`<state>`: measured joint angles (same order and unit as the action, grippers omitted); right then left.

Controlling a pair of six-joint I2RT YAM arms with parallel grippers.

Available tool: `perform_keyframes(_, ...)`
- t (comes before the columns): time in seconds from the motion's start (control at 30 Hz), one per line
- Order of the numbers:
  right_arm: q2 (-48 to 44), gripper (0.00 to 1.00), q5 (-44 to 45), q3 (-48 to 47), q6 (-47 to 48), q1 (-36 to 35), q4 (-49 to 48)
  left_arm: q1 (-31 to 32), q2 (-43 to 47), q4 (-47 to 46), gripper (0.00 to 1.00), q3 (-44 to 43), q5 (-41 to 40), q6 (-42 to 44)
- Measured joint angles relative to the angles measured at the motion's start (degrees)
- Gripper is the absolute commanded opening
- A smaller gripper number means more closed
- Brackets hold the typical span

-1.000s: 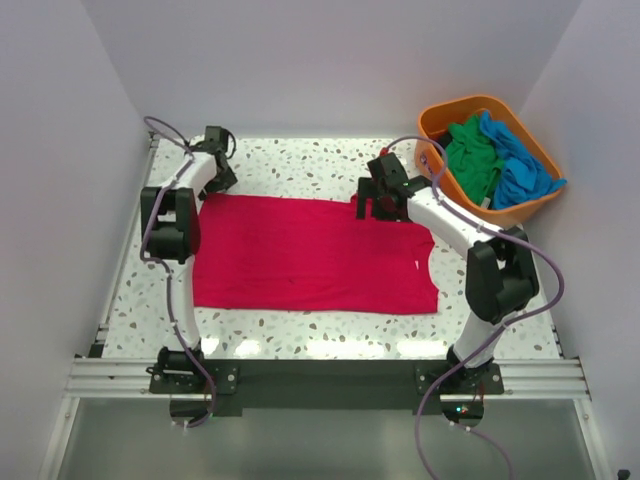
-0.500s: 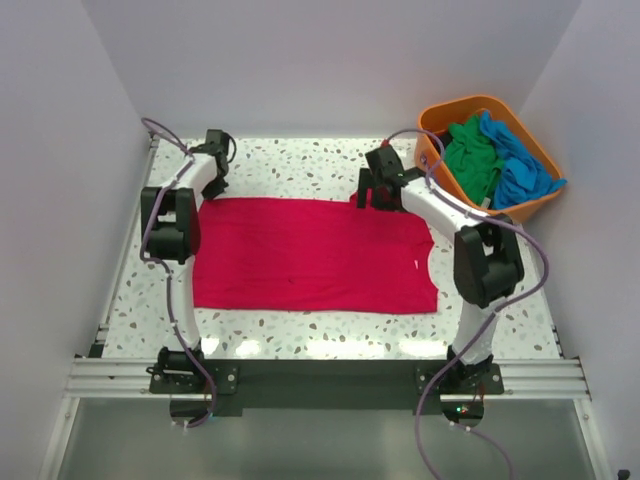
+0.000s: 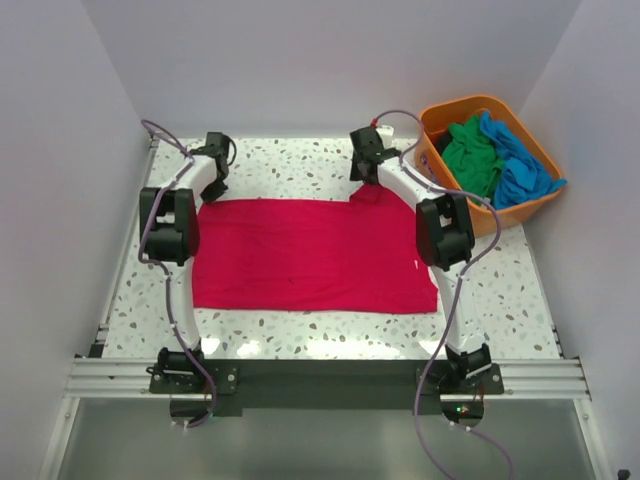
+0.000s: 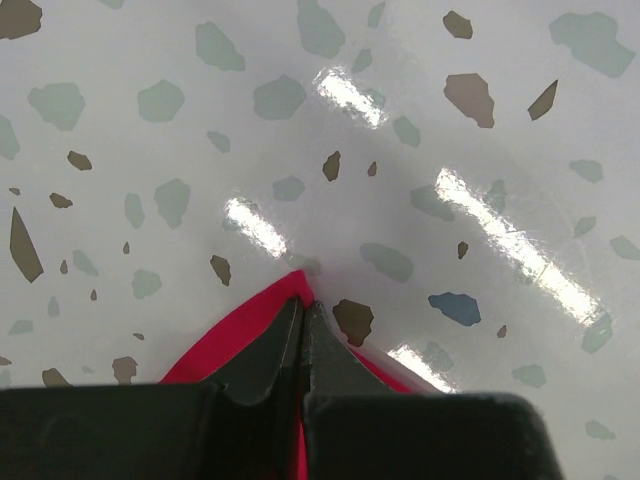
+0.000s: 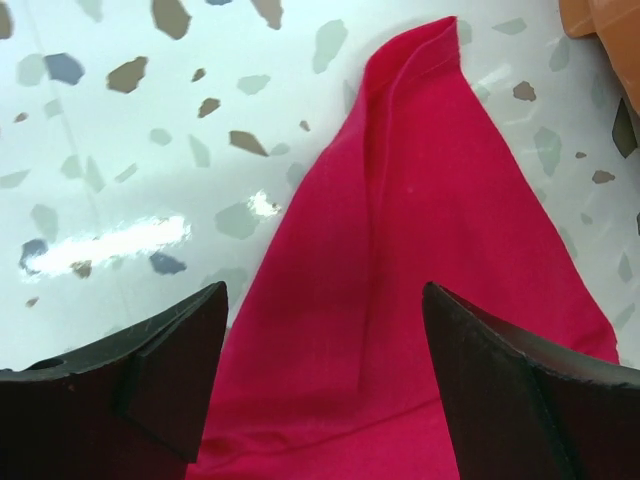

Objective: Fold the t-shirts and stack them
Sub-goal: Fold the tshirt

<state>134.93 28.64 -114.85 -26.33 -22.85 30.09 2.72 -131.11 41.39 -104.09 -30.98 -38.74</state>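
The crimson red t-shirt (image 3: 310, 255) lies spread flat on the speckled table. My left gripper (image 3: 208, 190) is at the shirt's far left corner. In the left wrist view, that gripper (image 4: 302, 310) is shut on the tip of the red cloth (image 4: 245, 335). My right gripper (image 3: 366, 188) is over the far right corner, where the cloth rises to a peak. In the right wrist view, it (image 5: 325, 288) stands open, its fingers either side of the red cloth (image 5: 420, 180) without pinching it. The green t-shirt (image 3: 468, 160) and the blue t-shirt (image 3: 522, 172) lie bunched in the basket.
The orange plastic basket (image 3: 436, 122) stands at the back right corner, just right of my right arm; its edge (image 5: 600, 20) shows in the right wrist view. White walls close in the table on three sides. A metal rail runs along the near edge.
My right arm has swung farther back and left, to the shirt's far right corner, which is now drawn into a peak. My left gripper has closed on the far left corner.
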Motion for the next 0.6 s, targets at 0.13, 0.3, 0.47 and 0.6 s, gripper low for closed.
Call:
perform_keyframes(0.13, 1.99, 0.67, 0.20, -0.87, 0.04, 1.70, -0.20, 0.00, 0.20, -0.20, 0.00, 0.39, 0.02, 0.02)
perform_keyframes(0.3, 5.46, 0.59, 0.42, -5.01, 0.81, 3.17, -0.85, 0.07, 0.22, -0.22, 0.00, 0.42, -0.09, 0.37)
perform_keyframes(0.47, 8.83, 0.52, 0.35, -8.31, 0.83, 3.52, -1.40, 0.11, 0.22, -0.20, 0.00, 0.42, -0.24, 0.39)
perform_keyframes(0.6, 9.09, 0.31, 0.28, -8.37, 0.68, 3.69, -1.88, 0.11, 0.22, -0.20, 0.00, 0.42, -0.24, 0.42)
